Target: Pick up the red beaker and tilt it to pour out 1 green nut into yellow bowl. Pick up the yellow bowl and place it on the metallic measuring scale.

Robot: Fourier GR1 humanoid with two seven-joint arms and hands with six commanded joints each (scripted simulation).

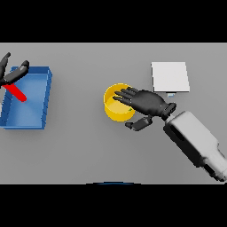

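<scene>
The right hand (148,102) hovers over the yellow bowl (116,114), fingers spread across its rim and thumb below at the near wall — apparently shaping a grasp, not yet closed. A speck of green shows inside the bowl, probably the nut. The scale (170,76) lies on the bench (88,146) at two o'clock from the bowl, close by. Far off at nine o'clock, the left hand (11,73) grips the red beaker (16,92) over a blue bin (44,102) — likely out of the way.
</scene>
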